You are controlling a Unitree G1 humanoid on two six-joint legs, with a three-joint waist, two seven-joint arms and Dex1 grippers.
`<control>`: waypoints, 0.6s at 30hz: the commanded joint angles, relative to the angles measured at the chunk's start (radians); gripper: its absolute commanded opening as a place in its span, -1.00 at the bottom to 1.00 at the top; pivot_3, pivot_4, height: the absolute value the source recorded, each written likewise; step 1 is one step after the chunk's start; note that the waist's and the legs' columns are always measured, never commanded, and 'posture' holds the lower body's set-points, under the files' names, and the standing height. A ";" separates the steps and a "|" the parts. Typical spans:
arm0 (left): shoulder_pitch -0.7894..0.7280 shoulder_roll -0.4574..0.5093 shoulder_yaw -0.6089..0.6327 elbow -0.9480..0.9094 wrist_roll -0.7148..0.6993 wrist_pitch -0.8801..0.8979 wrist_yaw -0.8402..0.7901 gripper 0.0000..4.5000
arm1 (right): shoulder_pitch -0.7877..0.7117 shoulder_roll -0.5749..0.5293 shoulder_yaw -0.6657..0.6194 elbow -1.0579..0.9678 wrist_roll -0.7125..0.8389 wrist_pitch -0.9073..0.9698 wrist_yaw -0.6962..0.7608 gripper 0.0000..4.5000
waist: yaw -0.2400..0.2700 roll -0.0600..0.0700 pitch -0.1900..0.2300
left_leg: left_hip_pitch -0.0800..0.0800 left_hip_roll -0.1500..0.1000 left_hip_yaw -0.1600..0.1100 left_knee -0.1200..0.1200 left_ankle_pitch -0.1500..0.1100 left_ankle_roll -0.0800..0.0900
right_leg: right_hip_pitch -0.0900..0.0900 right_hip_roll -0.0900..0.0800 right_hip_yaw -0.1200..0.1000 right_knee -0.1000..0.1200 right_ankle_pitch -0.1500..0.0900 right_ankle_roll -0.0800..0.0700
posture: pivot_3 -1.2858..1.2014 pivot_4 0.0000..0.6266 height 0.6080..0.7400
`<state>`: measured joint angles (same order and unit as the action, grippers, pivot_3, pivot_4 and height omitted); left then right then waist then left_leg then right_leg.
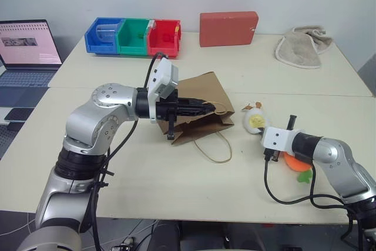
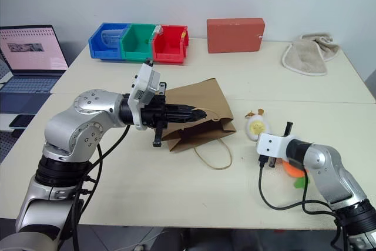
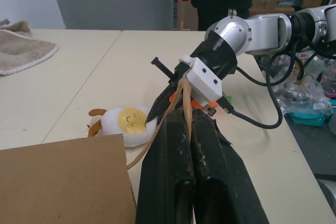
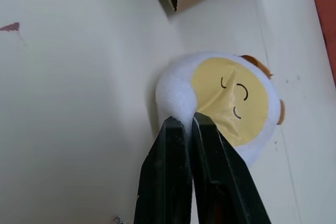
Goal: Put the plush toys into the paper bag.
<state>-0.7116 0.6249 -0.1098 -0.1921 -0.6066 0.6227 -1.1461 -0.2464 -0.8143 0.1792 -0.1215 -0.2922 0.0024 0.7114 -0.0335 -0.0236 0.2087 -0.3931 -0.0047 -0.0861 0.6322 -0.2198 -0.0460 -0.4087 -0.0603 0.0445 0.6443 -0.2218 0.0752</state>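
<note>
On table [image 1: 176, 204], right pincer [image 4: 188, 124] pinches egg toy [image 4: 231, 103].

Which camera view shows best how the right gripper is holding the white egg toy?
The right wrist view: there the right gripper pinches the edge of the white egg toy between nearly closed fingers. The left wrist view shows this grip from the front, at a distance. The two eye views show the toy from above, with the fingers hidden behind the wrist.

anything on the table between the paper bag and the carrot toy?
Yes: the white egg plush lies between the paper bag and the orange carrot plush, with the right end effector pinched on its edge. Head views show it.
</note>
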 commanded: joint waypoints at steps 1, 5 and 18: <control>-0.024 0.008 0.031 -0.014 -0.007 -0.007 -0.002 -1.00 | -0.020 -0.067 -0.032 -0.052 0.108 -0.124 0.123 -0.99 | 0.001 0.000 0.000 | 0.000 0.000 0.000 0.000 0.000 0.000 | 0.000 0.000 0.000 0.000 0.000 0.000 | 0.03 -0.52 1.00; -0.030 0.007 0.033 -0.005 -0.008 -0.010 -0.004 -1.00 | -0.002 -0.182 -0.064 -0.199 0.314 -0.123 0.343 -0.99 | 0.001 0.000 0.000 | -0.001 0.000 -0.001 -0.001 0.000 0.000 | 0.000 0.000 -0.001 0.000 0.000 0.000 | 0.03 -0.52 1.00; -0.066 -0.011 0.031 0.022 -0.011 -0.010 -0.012 -1.00 | -0.187 -0.025 0.089 -0.271 0.299 -0.069 0.365 -0.99 | 0.001 -0.001 0.000 | 0.001 0.001 -0.001 0.002 0.000 0.000 | 0.002 0.001 -0.001 0.001 0.000 0.000 | 0.03 -0.52 1.00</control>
<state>-0.7551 0.6118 -0.1018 -0.1545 -0.6084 0.6205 -1.1506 -0.4101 -0.8570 0.2524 -0.4164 0.0734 -0.0411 1.1176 -0.0328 -0.0241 0.2092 -0.3922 -0.0038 -0.0872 0.6338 -0.2198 -0.0460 -0.4071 -0.0592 0.0438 0.6448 -0.2217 0.0753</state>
